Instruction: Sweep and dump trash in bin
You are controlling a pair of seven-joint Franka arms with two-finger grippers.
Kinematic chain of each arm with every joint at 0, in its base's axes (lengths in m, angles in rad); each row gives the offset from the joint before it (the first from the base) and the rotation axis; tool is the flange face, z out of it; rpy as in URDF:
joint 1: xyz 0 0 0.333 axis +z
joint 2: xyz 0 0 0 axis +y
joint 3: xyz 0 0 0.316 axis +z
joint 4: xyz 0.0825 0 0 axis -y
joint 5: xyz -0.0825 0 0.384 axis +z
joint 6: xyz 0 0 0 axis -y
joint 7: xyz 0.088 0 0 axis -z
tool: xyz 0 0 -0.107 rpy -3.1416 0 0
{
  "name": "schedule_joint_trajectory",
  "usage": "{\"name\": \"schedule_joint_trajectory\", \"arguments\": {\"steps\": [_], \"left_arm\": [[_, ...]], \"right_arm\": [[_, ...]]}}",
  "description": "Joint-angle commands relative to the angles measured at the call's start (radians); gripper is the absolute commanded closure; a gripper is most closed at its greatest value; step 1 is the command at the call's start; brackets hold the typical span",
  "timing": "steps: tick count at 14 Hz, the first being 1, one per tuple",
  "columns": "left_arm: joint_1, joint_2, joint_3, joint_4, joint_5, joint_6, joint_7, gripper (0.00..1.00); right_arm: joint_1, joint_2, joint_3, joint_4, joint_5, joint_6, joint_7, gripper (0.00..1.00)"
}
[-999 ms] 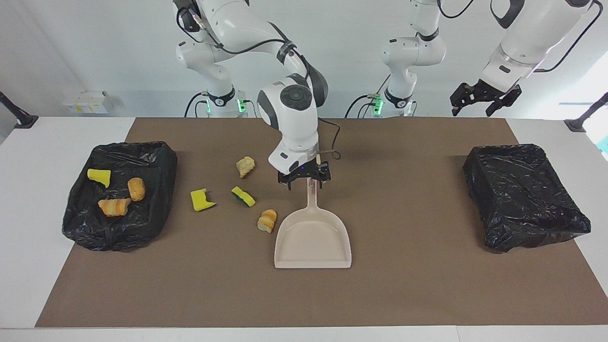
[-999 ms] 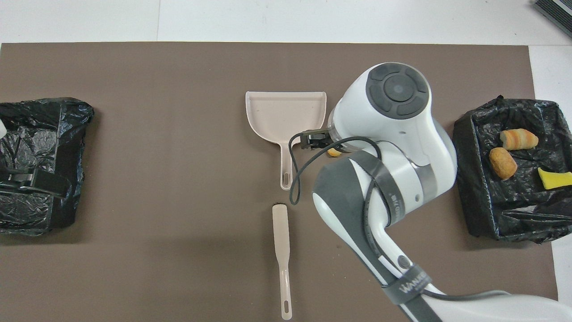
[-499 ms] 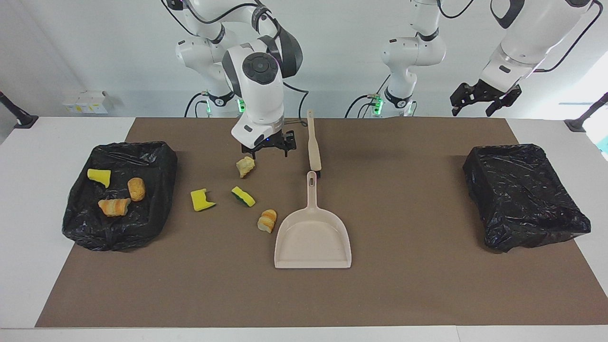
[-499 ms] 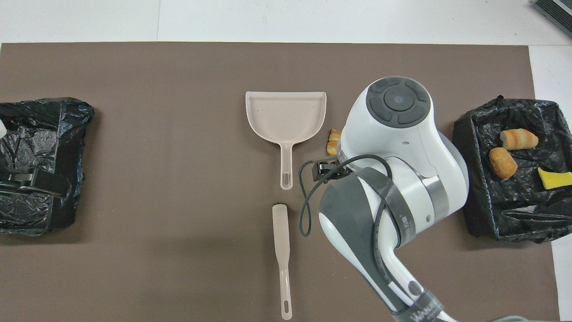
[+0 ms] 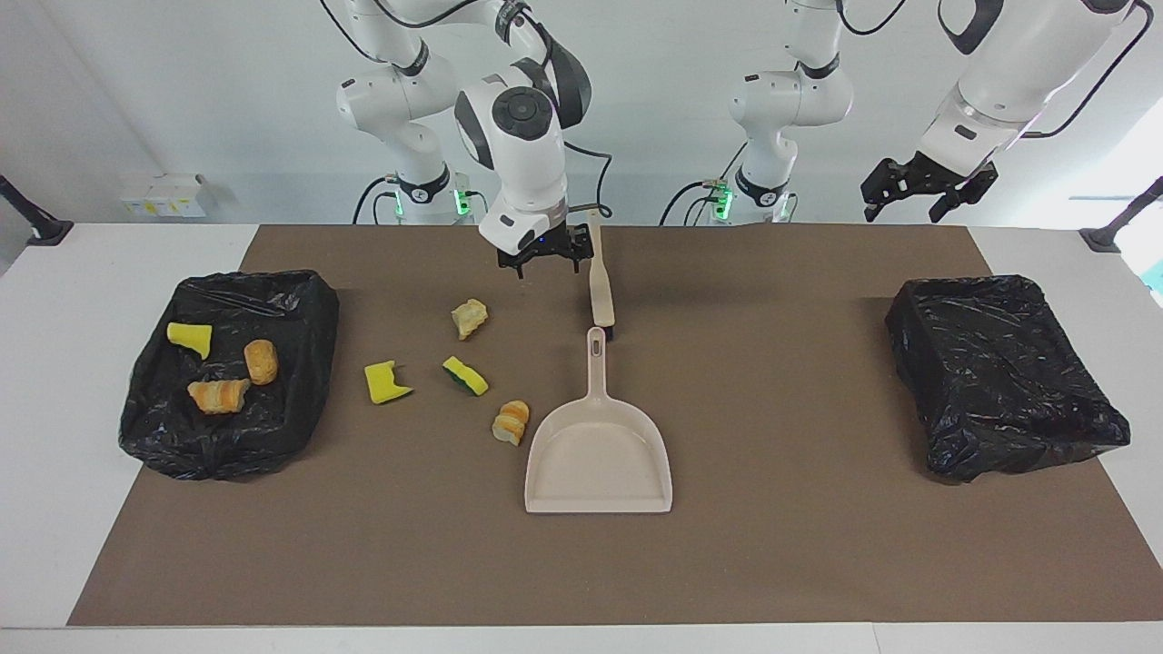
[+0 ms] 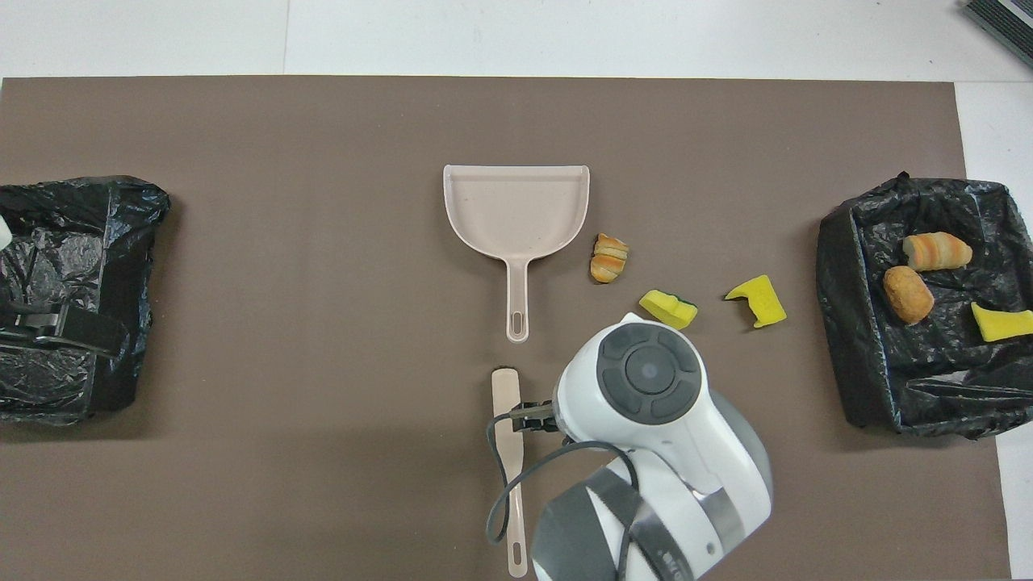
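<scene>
Facing view: trash (image 5: 470,319) beside right hand (image 5: 543,262)

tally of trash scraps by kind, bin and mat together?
Yellow sponge pieces: 3
Tan-orange bread chunks: 4
Total: 7

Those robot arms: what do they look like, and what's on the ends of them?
Both arms are glossy white, built of rounded segments with dark grey joint bands and round grey caps. Black cables loop along the outside, held by straps. Green lights glow at the bases. Each arm ends in a small black two-fingered tool: the right tool has a tiny blue light; the left tool looks the same.
</scene>
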Motion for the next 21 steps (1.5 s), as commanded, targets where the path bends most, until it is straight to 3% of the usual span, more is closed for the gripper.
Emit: {"name": "schedule_joint_trajectory", "arguments": {"steps": [1, 6, 9, 16, 19, 21], "left_arm": [[0.008, -0.002, -0.006, 0.013, 0.015, -0.016, 0.006, 0.00], [0.008, -0.002, -0.006, 0.013, 0.015, -0.016, 0.006, 0.00], [0.008, -0.002, -0.006, 0.013, 0.015, -0.016, 0.006, 0.00], [0.008, -0.002, -0.006, 0.013, 0.015, -0.016, 0.000, 0.00], [-0.008, 0.012, -0.015, 0.016, 0.017, 0.090, 0.006, 0.00], [-0.008, 0.023, -0.018, 0.032, 0.015, 0.122, 0.005, 0.00]], "right_arm": [[0.065, -0.028, -0.002, -0.093, 0.027, 0.077, 0.077, 0.00], [0.208, 0.024, -0.002, -0.189, 0.047, 0.242, 0.236, 0.00], [0.238, 0.034, -0.002, -0.216, 0.047, 0.246, 0.250, 0.01], [0.239, 0.028, 0.000, -0.212, 0.124, 0.178, 0.210, 0.46], [0.238, 0.032, 0.000, -0.200, 0.124, 0.150, 0.206, 0.97], [0.228, 0.029, -0.002, -0.174, 0.142, 0.105, 0.210, 1.00]]}}
